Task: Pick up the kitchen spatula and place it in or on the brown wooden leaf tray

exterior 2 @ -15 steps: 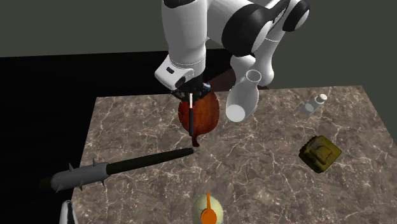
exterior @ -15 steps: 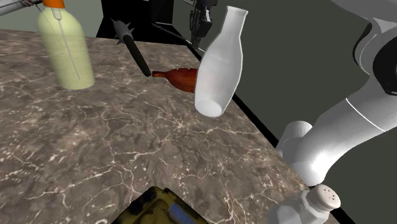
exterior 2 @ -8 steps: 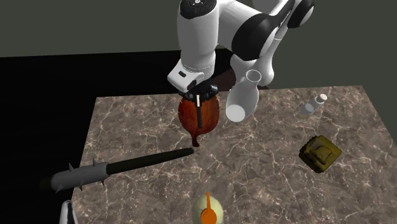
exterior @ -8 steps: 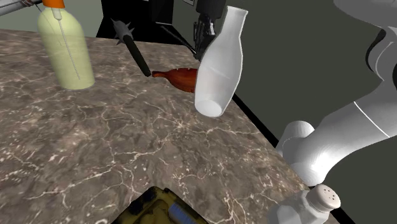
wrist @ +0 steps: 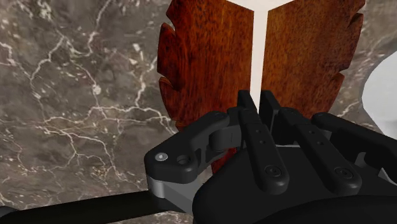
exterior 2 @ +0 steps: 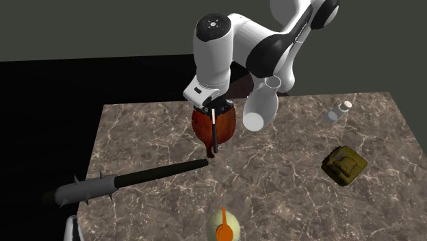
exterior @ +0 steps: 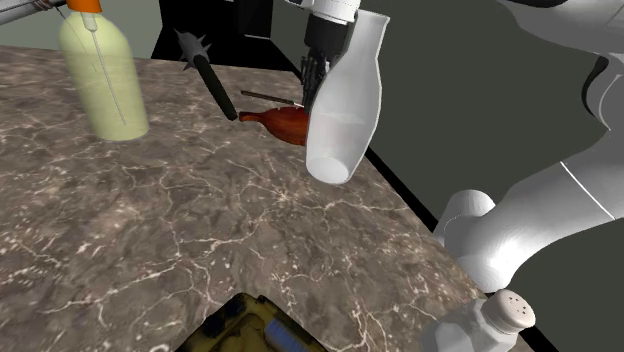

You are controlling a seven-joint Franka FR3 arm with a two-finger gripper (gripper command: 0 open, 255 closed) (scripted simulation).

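- Two-finger pinch of the gripper [wrist: 256, 97], closed tight on the thin white handle of the spatula [wrist: 259, 44] and clasping it from both sides in the wrist view.
- Held nearly level, dark end pointing toward the tray's stem end, right over the reddish-brown leaf tray [wrist: 210, 57]; cannot tell whether touching the tray.
- Just beside gripper and tray: a tall white vase [exterior: 345, 100], the nearest obstacle.
- Masks part of the gripper and one side of the tray in the shoulder view.
- Farther out on the marble table [exterior 2: 287, 192]: a black spiked club [exterior 2: 123, 183] lying near the tray's stem end.
- Well apart from the tray: a pale green bottle [exterior: 103, 75] with an orange cap, an olive boxy object [exterior 2: 344, 165] and a small shaker [exterior 2: 337, 111].
- Cut off by the shoulder view's bottom edge: the olive object, too little of it there to name.
- Cropped at the second exterior view's bottom edge: the bottle.
- Black area beyond the table's far side in the second exterior view.
- White arm [exterior 2: 215, 48] bent over from behind the table, last link close to vertical, wrist pointing straight down above the tray.
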